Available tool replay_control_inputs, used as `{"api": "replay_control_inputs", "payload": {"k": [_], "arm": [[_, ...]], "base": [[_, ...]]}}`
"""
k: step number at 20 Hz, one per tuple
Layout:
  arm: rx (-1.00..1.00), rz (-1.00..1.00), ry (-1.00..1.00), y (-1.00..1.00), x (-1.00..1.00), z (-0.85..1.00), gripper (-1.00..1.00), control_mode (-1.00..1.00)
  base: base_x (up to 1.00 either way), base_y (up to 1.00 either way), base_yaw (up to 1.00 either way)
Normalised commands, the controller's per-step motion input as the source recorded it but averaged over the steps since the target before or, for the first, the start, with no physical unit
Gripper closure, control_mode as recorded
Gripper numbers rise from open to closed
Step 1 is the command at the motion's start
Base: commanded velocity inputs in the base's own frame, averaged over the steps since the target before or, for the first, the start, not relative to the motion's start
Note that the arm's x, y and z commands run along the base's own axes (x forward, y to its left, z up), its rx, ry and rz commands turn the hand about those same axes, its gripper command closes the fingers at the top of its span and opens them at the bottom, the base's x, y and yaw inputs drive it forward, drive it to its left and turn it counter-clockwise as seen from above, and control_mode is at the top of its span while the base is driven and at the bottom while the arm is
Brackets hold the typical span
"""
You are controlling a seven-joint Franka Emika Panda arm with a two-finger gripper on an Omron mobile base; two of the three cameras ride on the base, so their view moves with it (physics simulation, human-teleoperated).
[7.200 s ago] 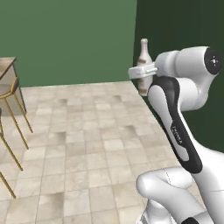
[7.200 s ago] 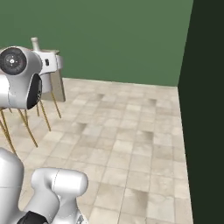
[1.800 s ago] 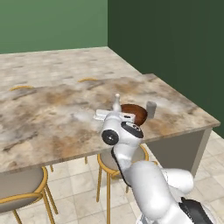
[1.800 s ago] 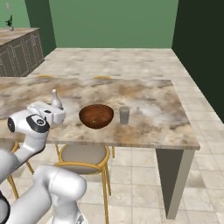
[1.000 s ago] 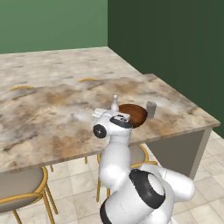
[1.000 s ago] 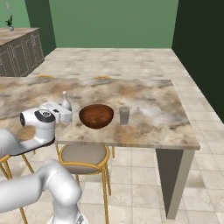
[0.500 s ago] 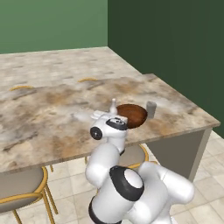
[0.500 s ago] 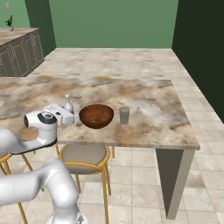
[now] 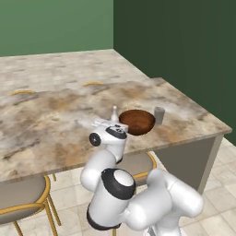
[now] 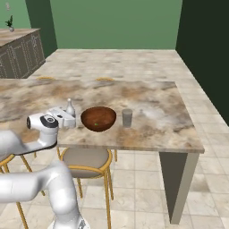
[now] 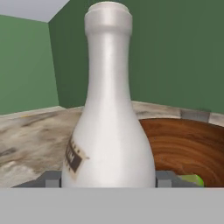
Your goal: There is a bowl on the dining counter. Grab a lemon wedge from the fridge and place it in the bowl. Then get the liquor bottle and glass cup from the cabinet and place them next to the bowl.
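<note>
Bottle delivery at the bench. Over the last couple of seconds the arm has moved only slightly while the hand has kept the liquor bottle [image 10: 70,107] just left of the bowl [image 10: 98,118], left of centre in the right base view. Seven seconds ago both base views showed bare tiled floor and a green wall, so the base has since driven up to the dining counter, here the bench [image 10: 152,120].

In the hand view the bottle [image 11: 109,118] rises upright at centre, its brownish label at lower left, between the fingers [image 11: 164,179], whose grey tips show at either side of its base. The fingers are spread to the bottle's width and appear to be pinching it; whether its foot already touches the bench cannot be told. The gripper [image 9: 112,125] sits left of centre in the left base view, with the bottle neck [image 9: 115,113] above it and the bowl [image 9: 137,121] just to its right.

A small green piece, taken to be the lemon wedge [image 10: 95,124], lies inside the bowl. The glass cup [image 10: 127,117] stands just right of the bowl, on the bench.

Judgement: wedge and cup look placed; the bottle is the last item, and it now only needs setting down and releasing beside the bowl. Main risk: tipping the slim bottle when the fingers withdraw.
</note>
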Motion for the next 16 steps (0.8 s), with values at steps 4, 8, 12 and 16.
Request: {"api": "replay_control_inputs", "payload": {"k": [4,8,12,16], "arm": [[0.00,-0.02,0.01,0.10,0.31,-0.26,1.00,-1.00],[0.00,-0.01,0.00,0.02,0.26,-0.31,1.00,-1.00],[0.00,-0.02,-0.01,0.00,0.39,-0.25,1.00,-1.00],[0.00,-0.03,-0.05,0.00,0.39,-0.17,1.00,-1.00]], "base": [[0.00,0.00,0.00],[0.00,0.00,0.00],[0.00,0.00,0.00],[0.00,0.00,0.00]]}}
